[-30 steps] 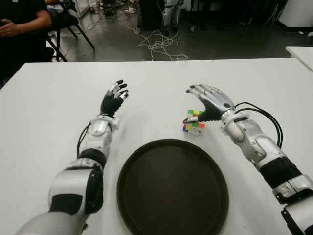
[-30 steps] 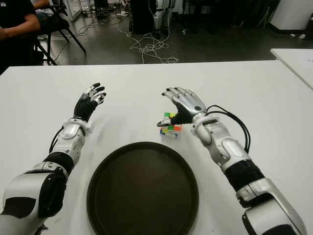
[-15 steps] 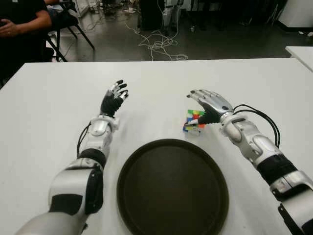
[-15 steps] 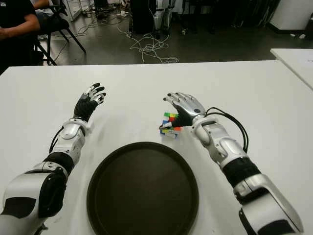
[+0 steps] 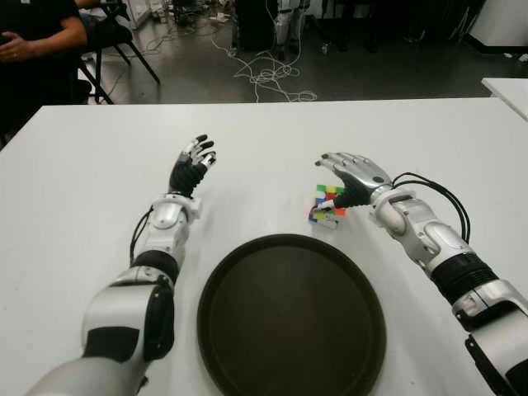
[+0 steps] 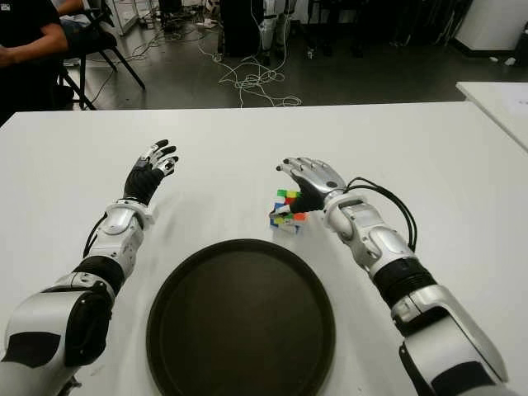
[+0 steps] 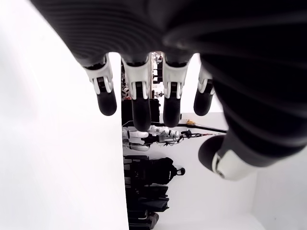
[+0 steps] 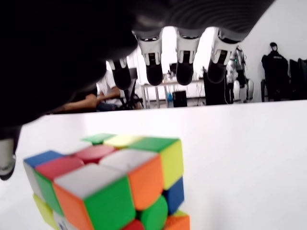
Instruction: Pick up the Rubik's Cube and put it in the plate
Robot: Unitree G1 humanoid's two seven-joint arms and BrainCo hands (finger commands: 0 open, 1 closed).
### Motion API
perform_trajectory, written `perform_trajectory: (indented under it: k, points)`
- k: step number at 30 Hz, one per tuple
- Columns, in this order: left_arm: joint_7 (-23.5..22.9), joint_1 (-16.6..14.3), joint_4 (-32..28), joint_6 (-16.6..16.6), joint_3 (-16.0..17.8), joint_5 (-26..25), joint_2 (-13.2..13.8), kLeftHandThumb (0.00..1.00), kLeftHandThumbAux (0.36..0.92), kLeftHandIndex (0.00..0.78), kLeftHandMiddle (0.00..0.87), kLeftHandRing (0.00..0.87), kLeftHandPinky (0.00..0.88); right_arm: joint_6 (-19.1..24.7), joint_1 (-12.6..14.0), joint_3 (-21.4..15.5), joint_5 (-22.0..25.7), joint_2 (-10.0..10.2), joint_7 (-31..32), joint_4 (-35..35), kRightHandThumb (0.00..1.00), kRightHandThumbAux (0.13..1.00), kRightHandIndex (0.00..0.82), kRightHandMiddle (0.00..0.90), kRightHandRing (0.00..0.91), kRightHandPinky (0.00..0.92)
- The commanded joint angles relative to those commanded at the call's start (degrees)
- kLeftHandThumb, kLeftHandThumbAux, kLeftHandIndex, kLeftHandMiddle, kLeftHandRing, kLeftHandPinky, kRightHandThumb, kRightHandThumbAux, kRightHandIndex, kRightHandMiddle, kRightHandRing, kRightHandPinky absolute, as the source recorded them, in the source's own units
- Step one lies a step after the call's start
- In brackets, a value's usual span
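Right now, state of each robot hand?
Left robot hand: open, holding nothing.
Right robot hand: open, fingers spread over the Rubik's Cube, not grasping it.

Scrambled Rubik's Cube (image 5: 327, 205) sits, seemingly tilted, just beyond the empty dark plate (image 5: 291, 318).

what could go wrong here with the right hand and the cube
1. The right hand arches over the Rubik's Cube with fingers extended above it, not wrapped; closing now could catch only the top edge and tip or flick it.
2. The cube sits just beyond the plate rim, so a nudge could push it along the table instead of into it.
The left hand shows open, left of the cube.
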Motion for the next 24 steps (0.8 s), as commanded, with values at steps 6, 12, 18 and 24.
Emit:
perform_trajectory:
  k: [6, 12, 18, 24]
  points:
    - [0.1, -0.1, 0.1, 0.7, 0.2, -0.2, 0.1, 0.046, 0.665, 0.128, 0.165, 0.13, 0.096, 0.7, -0.9, 0.3, -0.3, -0.2, 1.3, 1.3, 0.0, 0.409, 0.015, 0.073, 0.075, 0.077]
    - [0.7, -0.4, 0.3, 1.2, 0.0, 0.1, 0.2, 0.047, 0.673, 0.119, 0.16, 0.131, 0.099, 0.4, -0.9, 0.0, -0.1, -0.8, 0.5, 1.7, 0.0, 0.405, 0.011, 0.08, 0.08, 0.08]
    - [0.7, -0.4, 0.4, 1.0, -0.1, 0.4, 0.3, 0.039, 0.674, 0.112, 0.152, 0.125, 0.095, 0.1, -1.3, -0.2, 0.2, -1.0, 0.2, 2.8, 0.0, 0.409, 0.009, 0.077, 0.079, 0.079]
    - [1.0, -0.4, 0.4, 0.2, -0.6, 1.1, 0.3, 0.025, 0.667, 0.102, 0.141, 0.116, 0.091, -0.4, -1.6, -0.1, 0.1, -1.1, -0.3, 3.7, 0.0, 0.413, 0.009, 0.073, 0.075, 0.079]
